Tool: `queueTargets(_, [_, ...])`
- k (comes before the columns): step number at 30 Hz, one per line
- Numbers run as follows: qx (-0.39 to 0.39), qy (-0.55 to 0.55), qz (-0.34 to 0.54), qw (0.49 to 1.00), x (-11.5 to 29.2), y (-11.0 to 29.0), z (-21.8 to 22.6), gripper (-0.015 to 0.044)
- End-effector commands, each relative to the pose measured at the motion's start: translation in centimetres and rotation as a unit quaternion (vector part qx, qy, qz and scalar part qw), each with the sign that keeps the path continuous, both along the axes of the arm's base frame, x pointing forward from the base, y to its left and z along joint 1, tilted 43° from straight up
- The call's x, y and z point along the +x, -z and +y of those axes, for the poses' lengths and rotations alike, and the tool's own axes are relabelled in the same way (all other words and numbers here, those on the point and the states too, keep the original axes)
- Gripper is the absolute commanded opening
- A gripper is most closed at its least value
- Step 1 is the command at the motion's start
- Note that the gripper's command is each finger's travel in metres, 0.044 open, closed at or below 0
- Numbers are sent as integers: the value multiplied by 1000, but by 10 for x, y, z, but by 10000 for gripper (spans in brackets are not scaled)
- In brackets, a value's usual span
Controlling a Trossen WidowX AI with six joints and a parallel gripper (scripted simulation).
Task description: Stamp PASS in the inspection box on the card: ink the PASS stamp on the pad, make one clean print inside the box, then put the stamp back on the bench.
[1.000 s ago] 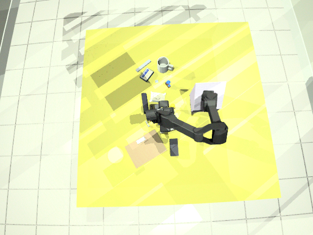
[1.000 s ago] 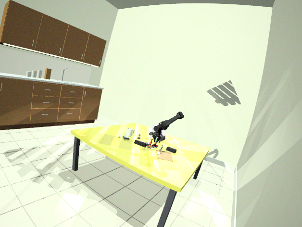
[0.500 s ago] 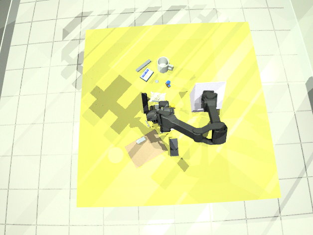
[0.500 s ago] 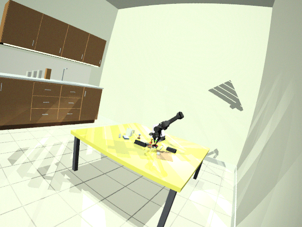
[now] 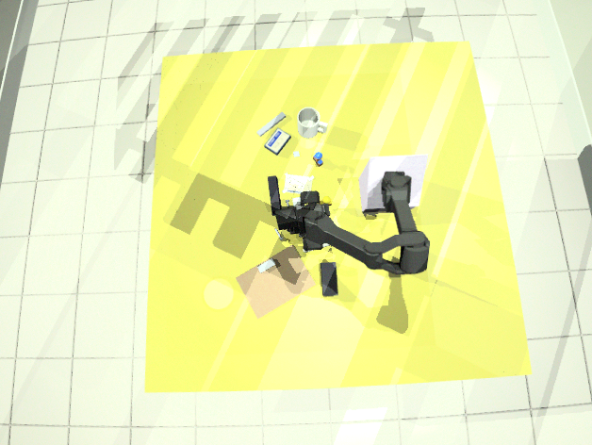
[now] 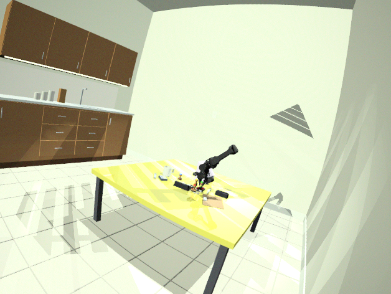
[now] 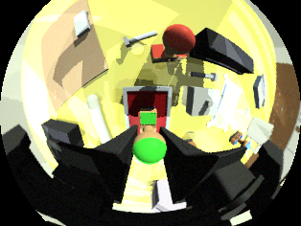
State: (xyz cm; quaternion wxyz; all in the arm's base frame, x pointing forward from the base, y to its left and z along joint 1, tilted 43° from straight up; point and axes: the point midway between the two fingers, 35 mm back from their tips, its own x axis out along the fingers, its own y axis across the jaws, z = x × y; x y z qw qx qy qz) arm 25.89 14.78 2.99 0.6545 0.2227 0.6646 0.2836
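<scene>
My gripper (image 7: 150,133) (image 6: 200,184) is shut on the green-knobbed PASS stamp (image 7: 149,148). The stamp's green square base hangs right over the red ink pad (image 7: 137,100) in its grey frame; I cannot tell whether it touches the pad. In the overhead view the arm hides the stamp and the pad. The tan clipboard (image 5: 277,289) (image 7: 66,58) (image 6: 213,203) lies to the front left of the gripper, with its metal clip at one edge.
A red-knobbed stamp (image 7: 178,38) stands just beyond the pad. Black blocks (image 5: 328,278) (image 5: 273,191) lie on either side. A blue stamp (image 5: 318,156), a yellow-knobbed stamp (image 5: 326,198), a mug (image 5: 308,122), a blue-and-white tag (image 5: 277,140) and a white sheet (image 5: 297,182) lie farther back.
</scene>
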Motion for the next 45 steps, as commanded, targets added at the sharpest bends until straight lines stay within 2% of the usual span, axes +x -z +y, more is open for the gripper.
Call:
queueTargets(1, [0,1,0,1000,0,1,1,0])
queueTargets(45, [0,1,0,1000,0,-4,-4,0])
